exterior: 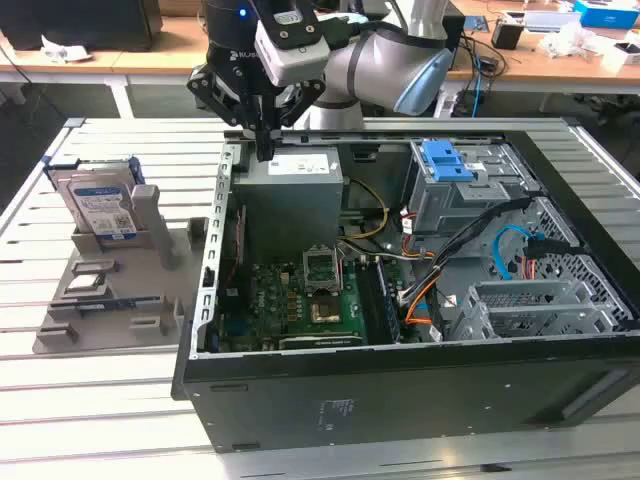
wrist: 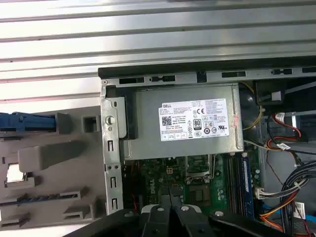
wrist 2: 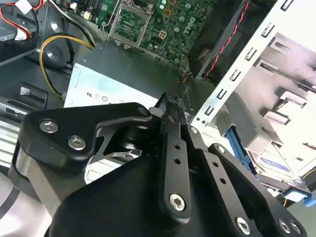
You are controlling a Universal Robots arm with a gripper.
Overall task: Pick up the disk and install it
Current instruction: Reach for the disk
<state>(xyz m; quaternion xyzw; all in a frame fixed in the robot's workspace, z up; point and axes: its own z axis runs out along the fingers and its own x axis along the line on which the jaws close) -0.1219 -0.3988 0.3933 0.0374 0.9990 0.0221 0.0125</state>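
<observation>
The disk (exterior: 100, 205), a silver drive with a white-and-blue label in a blue carrier, stands upright in a grey holder (exterior: 110, 310) at the exterior view's left. Its blue carrier edge (wrist: 24, 121) shows in the first wrist view, and its label (wrist 2: 276, 165) in the second. My gripper (exterior: 265, 150) hangs over the open computer case, above the left end of the grey power-supply box (exterior: 290, 185), well to the right of the disk. Its black fingers (wrist: 167, 200) meet with nothing between them.
The open black case (exterior: 400, 400) holds a green motherboard (exterior: 300, 295), cables and a drive cage with a blue latch (exterior: 447, 160). The case's metal side wall (wrist: 111, 163) stands between the gripper and the holder. Slatted aluminium table (exterior: 90, 420) lies all round.
</observation>
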